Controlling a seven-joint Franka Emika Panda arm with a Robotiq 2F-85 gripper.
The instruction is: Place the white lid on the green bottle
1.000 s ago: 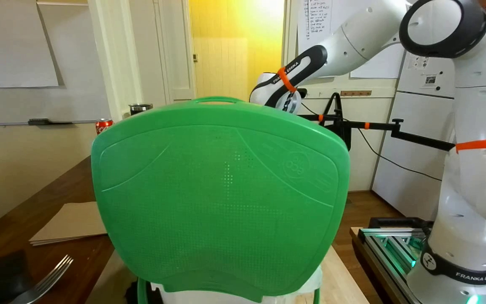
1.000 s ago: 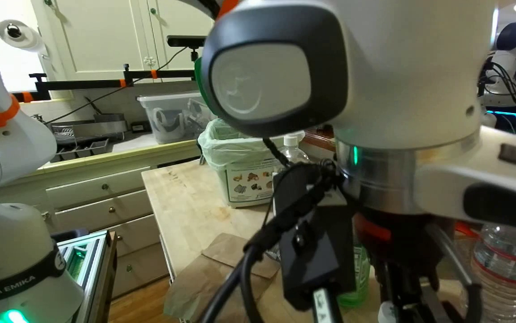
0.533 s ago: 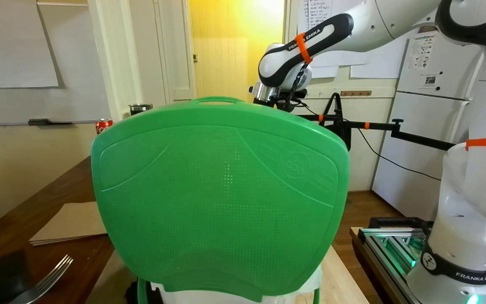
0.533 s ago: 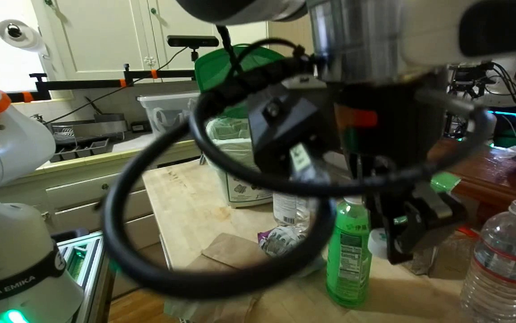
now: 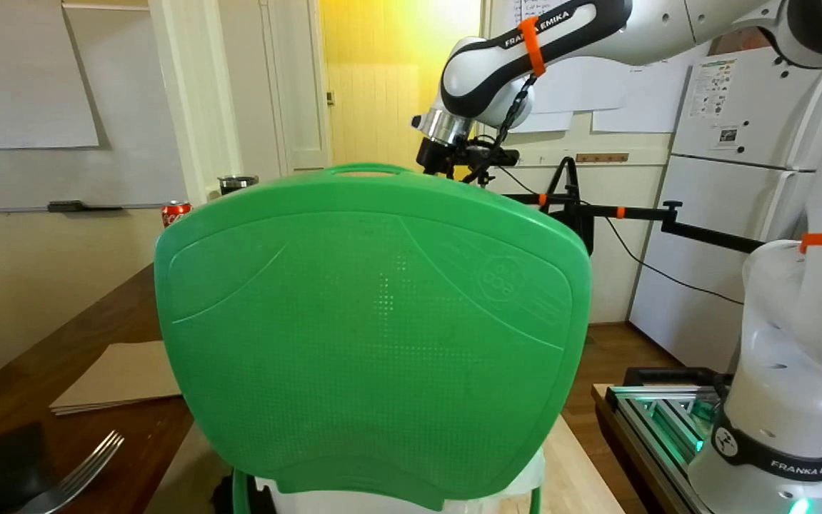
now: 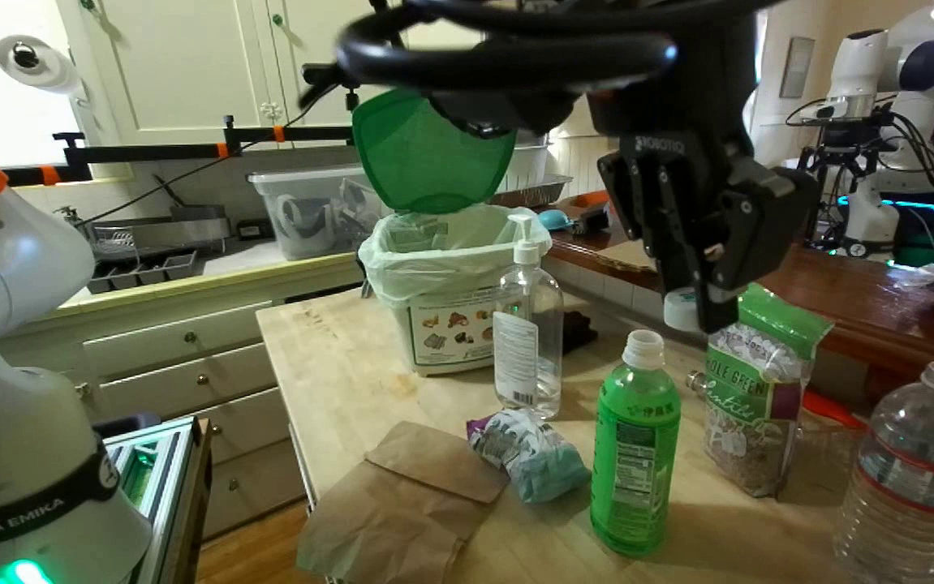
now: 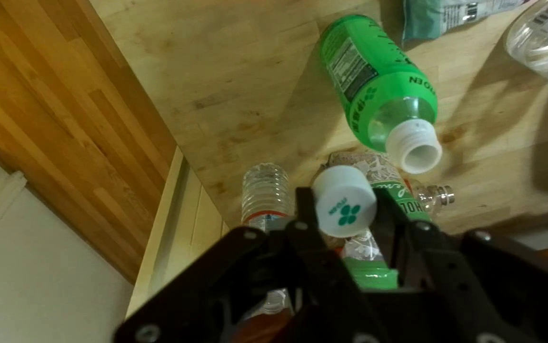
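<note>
The white lid (image 6: 681, 311) with a green clover print is pinched between the two fingertips of my gripper (image 6: 700, 308); the wrist view also shows the lid (image 7: 344, 202) between the fingers. The green bottle (image 6: 634, 462) stands upright on the table with its white neck open; it shows in the wrist view (image 7: 373, 81) too. The lid is held above the neck's height and off to one side, apart from the bottle. In an exterior view the gripper (image 5: 440, 170) is partly hidden by a large green bin lid, which also hides the bottle and white lid.
A lentil bag (image 6: 759, 397) stands just behind the bottle. A clear water bottle (image 6: 905, 478), a pump bottle (image 6: 528, 341), a crumpled packet (image 6: 531, 456) and brown paper (image 6: 410, 511) surround it. A lined bin (image 6: 450, 324) with its green lid (image 5: 375, 335) raised stands farther back.
My gripper has risen from low beside the bottle, carrying the white lid up with it. The arm has lifted in both exterior views. The green bottle has stayed in place.
</note>
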